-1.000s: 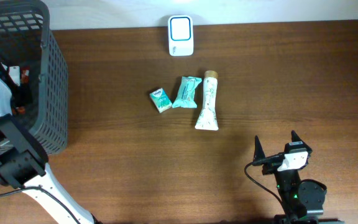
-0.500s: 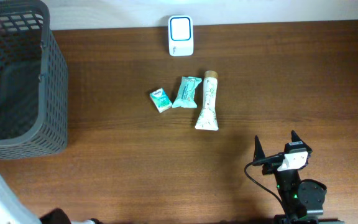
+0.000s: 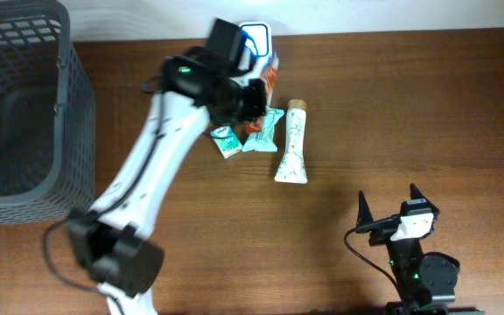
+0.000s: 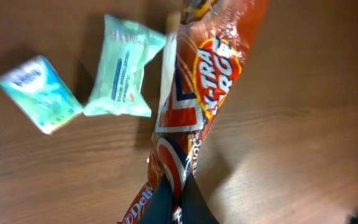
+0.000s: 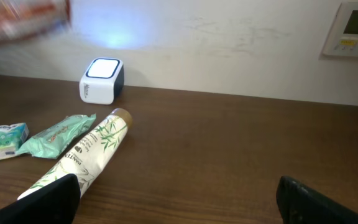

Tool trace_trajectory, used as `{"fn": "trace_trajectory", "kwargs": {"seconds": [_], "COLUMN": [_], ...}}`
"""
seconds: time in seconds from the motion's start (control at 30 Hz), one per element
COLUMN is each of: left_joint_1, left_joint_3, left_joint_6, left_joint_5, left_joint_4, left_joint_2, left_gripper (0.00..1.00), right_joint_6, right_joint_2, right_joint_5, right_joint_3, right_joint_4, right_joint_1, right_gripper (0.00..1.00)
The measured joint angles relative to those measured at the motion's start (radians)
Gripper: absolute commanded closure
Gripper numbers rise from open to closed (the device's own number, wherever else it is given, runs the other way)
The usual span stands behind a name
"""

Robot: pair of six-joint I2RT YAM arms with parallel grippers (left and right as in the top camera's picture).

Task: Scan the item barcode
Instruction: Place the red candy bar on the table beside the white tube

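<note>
Step in hand: presenting the item to the reader. Grip: left claw [image 4: 178, 190] clamped on the lower end of an orange-and-red snack packet [image 4: 211, 74], held in the air above the desk [image 3: 392, 105] and just beside the white barcode scanner [image 3: 254, 39] at the far edge. Progress, as judged: partway, with the packet at the scanner and no sign of a completed read. Next move, as judged: turn the packet so its barcode faces the scanner's lit window, then hold it steady and close. Barcode itself not found on any visible face. Idle: right claw [image 3: 388, 198] spread wide and holding nothing, near the front edge, well apart from the goods. Also on the desk, in a row under the packet: small teal tissue pack [image 3: 226, 141], mint wipes packet [image 3: 264, 129], bamboo-print tube [image 3: 292, 144]. At the left edge: grey mesh basket [image 3: 24, 114]. Overhead: gives the arm's reach and the packet's place against the scanner, but hides the grip and much of the packet beneath the arm. Left wrist: gives the grip and the packet's twisted, creased print, but no scanner. Right wrist: gives the scanner's glowing top from the side, and the packet only as a blur at upper left.
</note>
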Motion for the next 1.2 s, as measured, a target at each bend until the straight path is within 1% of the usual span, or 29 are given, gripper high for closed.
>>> {"fn": "trace_trajectory", "kwargs": {"seconds": [0.03,0.1,0.23,0.37,0.5,0.67,0.8,0.97,1.07,1.1,1.2], "left_joint_1": [-0.019,-0.048,-0.101,-0.119,-0.119,-0.123,-0.148,-0.154,-0.171,-0.179,-0.181], "left_joint_3": [-0.002,-0.003,-0.003,-0.004,-0.004,-0.009,-0.048,-0.053,-0.059,-0.059,-0.024], "left_joint_6": [-0.033,-0.057,-0.075,-0.109,-0.177,-0.204,-0.21,-0.217,-0.219,-0.216,-0.155], "left_joint_5": [-0.004,-0.008,-0.008,-0.018,-0.116,-0.157,-0.171,-0.174,-0.173,-0.174,-0.173], "left_joint_4": [0.007,0.027,0.092,0.103,0.103,0.103,0.117,0.13,0.163,0.176,0.14], "left_joint_2": [0.058,0.132,0.229,0.258,0.258,0.258,0.26,0.298,0.318,0.318,0.319], "left_gripper": [1.0,1.0,1.0,1.0,1.0,1.0,0.9,0.89,0.84,0.8,0.77], "right_joint_6": [0.0,0.001,0.001,0.0,0.0,0.001,0.0,0.0,0.0,0.0,0.0], "right_joint_2": [0.0,0.0,0.0,0.0,0.0,0.0,0.0,0.0,0.0,0.0,0.0], "right_joint_5": [0.0,0.0,0.0,0.0,0.0,0.0,0.0,0.0,0.0,0.0,0.0], "right_joint_3": [0.0,0.0,0.0,0.0,0.0,0.0,0.0,0.0,0.0,0.0,0.0], "right_joint_4": [0.0,0.0,0.0,0.0,0.0,0.0,0.0,0.0,0.0,0.0,0.0], "right_joint_1": [0.0,0.0,0.0,0.0,0.0,0.0,0.0,0.0,0.0,0.0,0.0], "right_gripper": [0.01,0.01,0.01,0.01,0.01,0.01,0.01,0.01,0.01,0.01,0.01]}}
